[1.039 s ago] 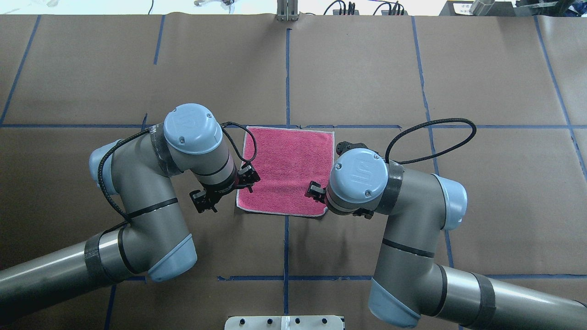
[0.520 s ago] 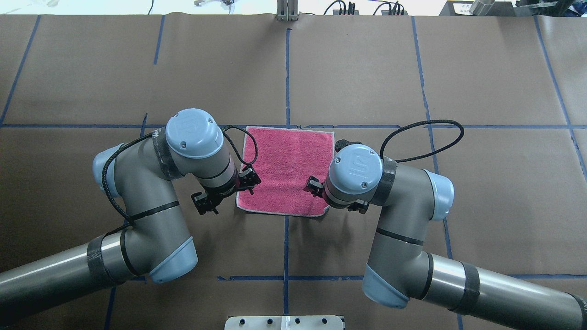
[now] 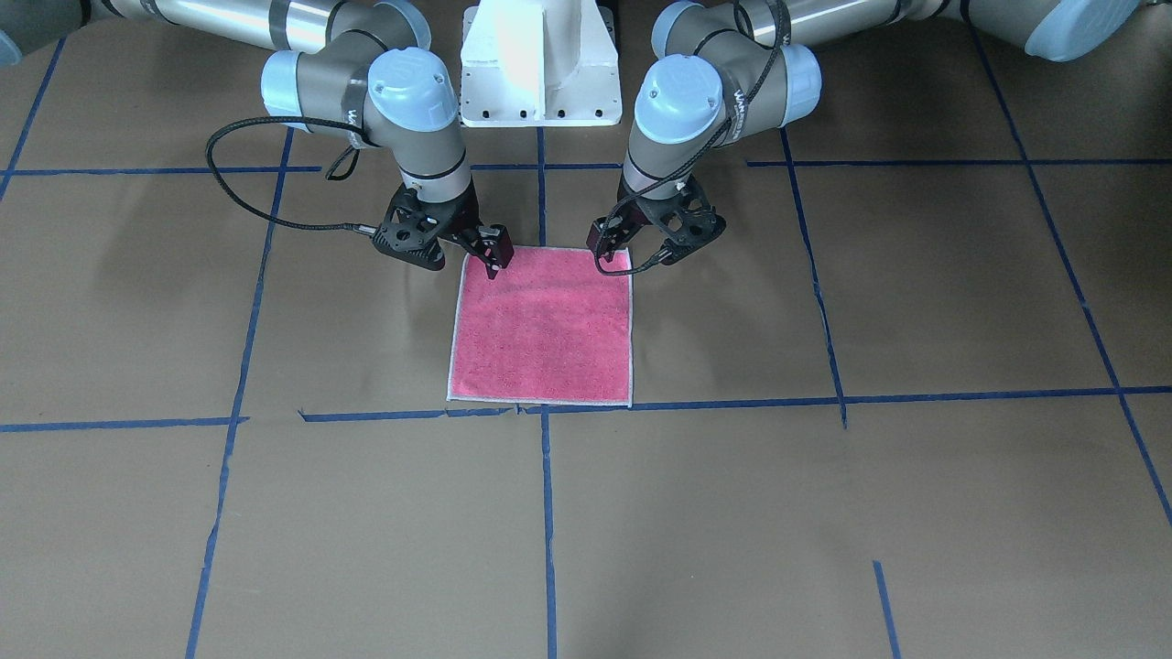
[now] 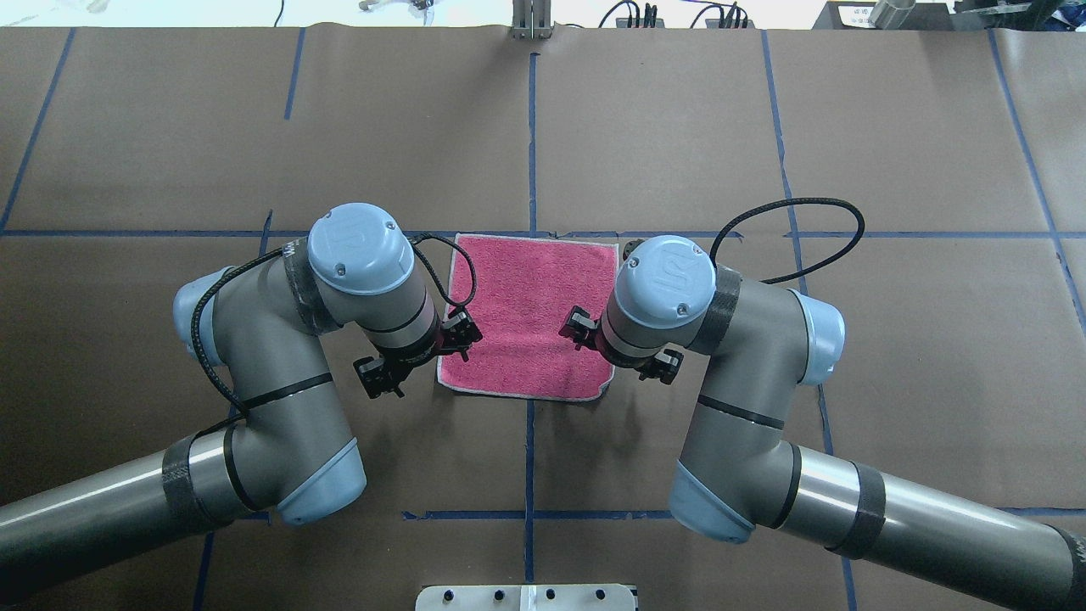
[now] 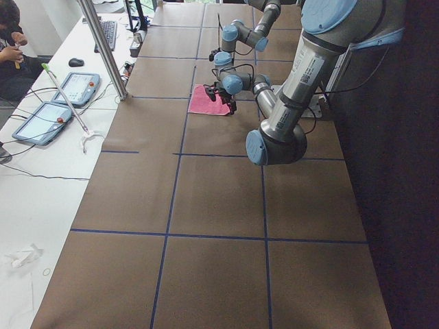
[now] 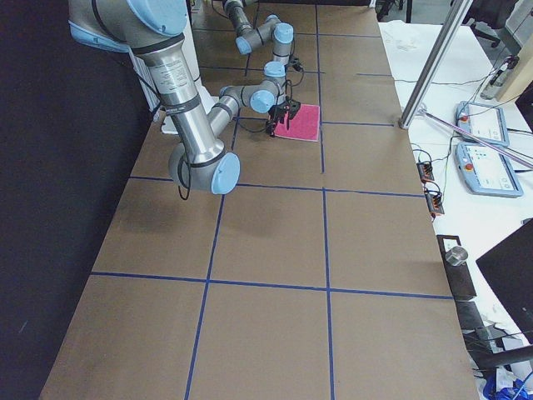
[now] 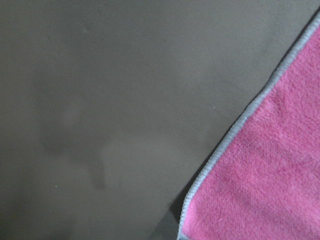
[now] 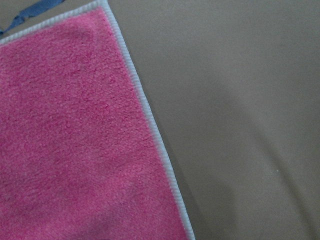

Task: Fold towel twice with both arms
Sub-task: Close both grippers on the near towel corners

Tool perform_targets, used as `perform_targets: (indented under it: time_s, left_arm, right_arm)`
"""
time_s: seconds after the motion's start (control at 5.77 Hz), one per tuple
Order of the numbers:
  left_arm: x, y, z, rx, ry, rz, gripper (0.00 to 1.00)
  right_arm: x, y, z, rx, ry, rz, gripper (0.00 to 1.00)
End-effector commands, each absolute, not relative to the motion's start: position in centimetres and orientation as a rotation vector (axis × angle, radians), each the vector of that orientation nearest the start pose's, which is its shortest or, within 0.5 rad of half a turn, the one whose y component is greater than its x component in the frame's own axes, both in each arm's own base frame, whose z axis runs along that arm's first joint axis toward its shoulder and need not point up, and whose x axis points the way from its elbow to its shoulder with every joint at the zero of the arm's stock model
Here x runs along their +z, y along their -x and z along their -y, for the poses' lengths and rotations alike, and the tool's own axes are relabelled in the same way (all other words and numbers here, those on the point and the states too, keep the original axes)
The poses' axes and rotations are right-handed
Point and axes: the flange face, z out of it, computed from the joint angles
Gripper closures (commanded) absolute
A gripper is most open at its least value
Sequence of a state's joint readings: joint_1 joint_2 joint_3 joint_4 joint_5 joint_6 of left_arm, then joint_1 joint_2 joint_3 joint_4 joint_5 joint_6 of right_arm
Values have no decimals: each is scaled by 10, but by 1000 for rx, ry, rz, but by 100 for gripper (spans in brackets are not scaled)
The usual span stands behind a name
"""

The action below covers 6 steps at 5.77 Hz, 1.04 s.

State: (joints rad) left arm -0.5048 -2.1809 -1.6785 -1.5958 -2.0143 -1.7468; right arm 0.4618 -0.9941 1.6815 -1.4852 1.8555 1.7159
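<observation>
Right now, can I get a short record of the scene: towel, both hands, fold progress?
towel: pink face up, flat on the table, far edge along a blue tape line
left hand: open, straddling the towel's edge on the robot's left, by the near corner
right hand: open, same stance at the edge on the robot's right
grasp: neither hand holds cloth
folds done: none
</observation>
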Motion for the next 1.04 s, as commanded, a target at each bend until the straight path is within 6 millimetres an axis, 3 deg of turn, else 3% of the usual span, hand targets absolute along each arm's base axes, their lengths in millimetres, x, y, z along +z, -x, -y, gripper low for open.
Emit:
perform_targets:
  time_s: [0.0,0.87]
  left_arm:
    - [251,-546,405,-476,301,-798,0]
    - [275,-565,409,-474,284,-786,0]
  right_arm:
    - [273,562,382,471,204,798,0]
    - [272,561,381,477,206,808,0]
